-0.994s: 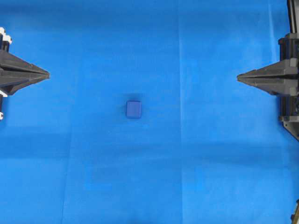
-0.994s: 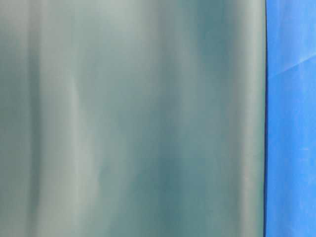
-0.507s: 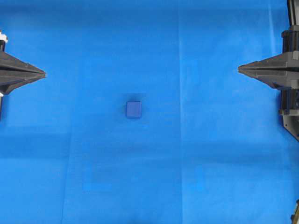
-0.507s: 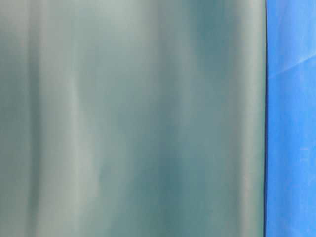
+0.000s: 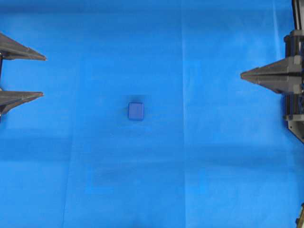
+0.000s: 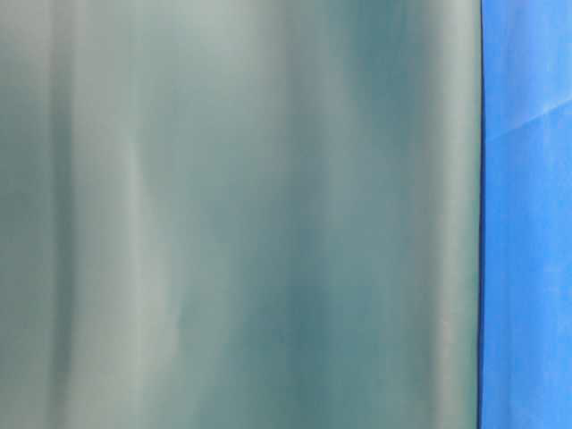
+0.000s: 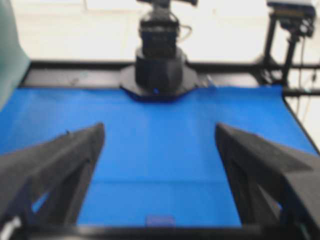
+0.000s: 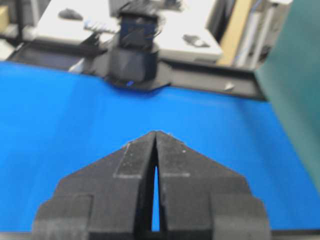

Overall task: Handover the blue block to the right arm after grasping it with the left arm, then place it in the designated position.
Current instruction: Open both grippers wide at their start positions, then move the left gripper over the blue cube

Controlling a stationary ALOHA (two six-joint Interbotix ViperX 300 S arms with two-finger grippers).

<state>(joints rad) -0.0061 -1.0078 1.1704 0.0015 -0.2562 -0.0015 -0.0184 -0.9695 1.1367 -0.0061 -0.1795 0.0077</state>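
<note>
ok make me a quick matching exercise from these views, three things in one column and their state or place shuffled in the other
Things:
1. left gripper
2. right gripper
3. blue block

States or places:
A. lying free on the blue cloth, between the two grippers
B. fingers pressed together, holding nothing
C. fingers spread wide apart, holding nothing

Pairs: 1-C, 2-B, 3-A

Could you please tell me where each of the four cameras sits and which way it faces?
Overhead: looks straight down on blue cloth, blue block, left gripper open, right gripper shut.
Table-level: blocked by teal sheet; no robot.
Left wrist: looks past its spread fingers toward the opposite arm's base.
Right wrist: looks past closed fingers.
Overhead and left wrist share the block.
</note>
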